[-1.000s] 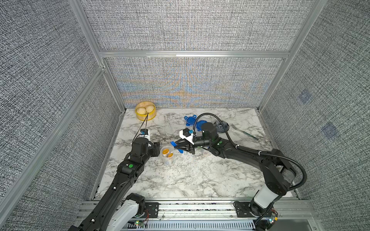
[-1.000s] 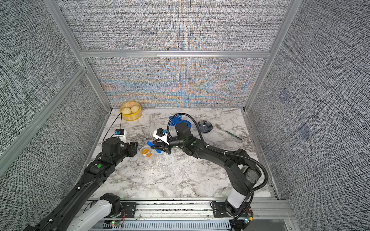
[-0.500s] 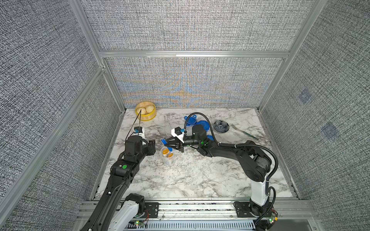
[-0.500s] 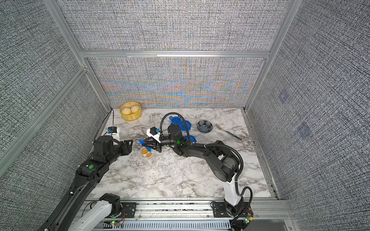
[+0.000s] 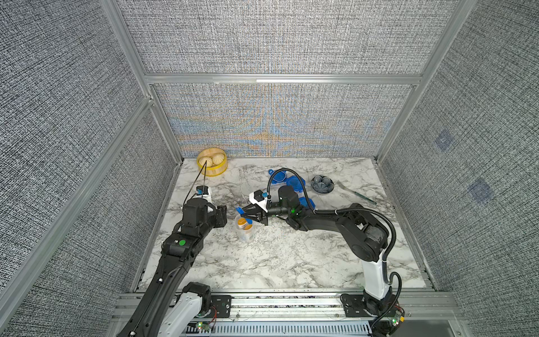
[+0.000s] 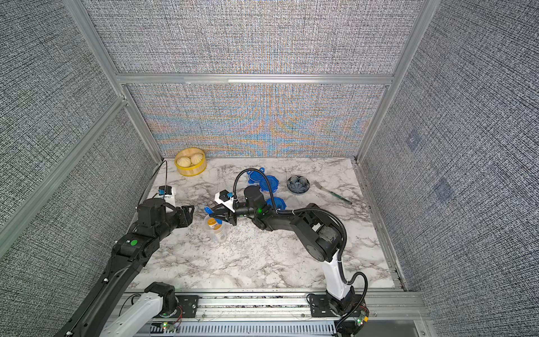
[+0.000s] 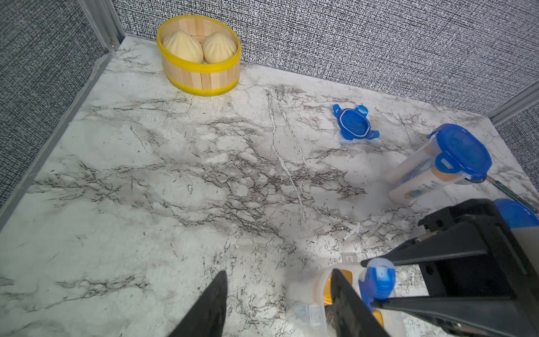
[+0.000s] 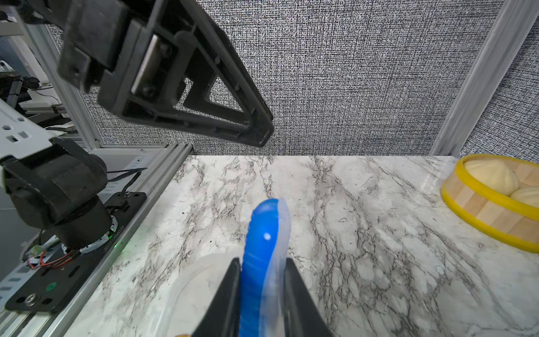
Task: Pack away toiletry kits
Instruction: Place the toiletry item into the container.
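From where I stand, the right gripper [image 5: 243, 214], carrying the blue toothbrush [image 5: 239, 209], now hangs over the rim of the clear plastic cup [image 5: 244, 233]. A second ago it was off to the cup's side, away from the left gripper [image 5: 224, 216]. The right arm's elbow sits nearer the cup, and the left gripper stands slightly further from it.

Grey woven wall panels [image 5: 262, 43], aluminium frame rails [image 5: 280, 78] — veined white marble tabletop [image 5: 291, 262]

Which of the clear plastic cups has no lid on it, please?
The cup at the right tool, with an orange-capped bottle visible inside; the other cups wear blue lids.
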You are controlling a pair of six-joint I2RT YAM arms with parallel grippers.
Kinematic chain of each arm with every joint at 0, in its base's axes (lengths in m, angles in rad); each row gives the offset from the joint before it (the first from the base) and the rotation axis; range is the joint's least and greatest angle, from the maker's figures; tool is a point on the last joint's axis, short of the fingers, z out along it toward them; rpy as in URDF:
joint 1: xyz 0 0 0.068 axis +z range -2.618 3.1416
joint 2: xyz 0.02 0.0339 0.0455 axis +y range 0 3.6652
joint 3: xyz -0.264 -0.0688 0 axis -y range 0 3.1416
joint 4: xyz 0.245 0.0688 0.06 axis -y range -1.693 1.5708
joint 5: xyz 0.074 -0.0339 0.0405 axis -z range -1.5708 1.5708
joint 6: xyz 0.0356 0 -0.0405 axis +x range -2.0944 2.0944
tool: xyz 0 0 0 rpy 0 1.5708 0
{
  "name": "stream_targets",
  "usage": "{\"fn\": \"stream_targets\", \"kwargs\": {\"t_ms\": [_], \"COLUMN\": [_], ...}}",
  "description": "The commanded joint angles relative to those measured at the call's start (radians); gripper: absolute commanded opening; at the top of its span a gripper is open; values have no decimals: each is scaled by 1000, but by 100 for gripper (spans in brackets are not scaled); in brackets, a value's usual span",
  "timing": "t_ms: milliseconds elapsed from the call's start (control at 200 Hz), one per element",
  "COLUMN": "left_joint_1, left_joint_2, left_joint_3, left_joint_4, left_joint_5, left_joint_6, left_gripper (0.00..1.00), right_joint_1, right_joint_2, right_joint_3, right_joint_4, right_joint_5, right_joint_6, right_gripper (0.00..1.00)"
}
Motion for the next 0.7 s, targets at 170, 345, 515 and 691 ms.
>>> {"fn": "stream_targets", "kwargs": {"t_ms": [170, 345, 515, 691], "left_joint_1": [3, 3, 3, 3], "left_joint_2": [16, 58, 158, 136], "left_joint_3": [-3, -18, 14, 71], "left_joint_4": [16, 101, 88, -81], "left_joint_5": [9, 86, 234, 206], "left_joint_6": [2, 11, 12, -27], "left_gripper": [56, 56, 50, 47], "right_joint_1": [-2, -4, -15, -43], "right_joint_2": [-116, -256, -391, -461], "right_joint_3": [-90, -115, -50, -44], "right_joint_4": [0, -131, -491, -695], "right_joint_5": [55, 174, 386, 484], "right_joint_6": [-119, -130, -105, -38], "right_gripper": [63, 66, 65, 65]}}
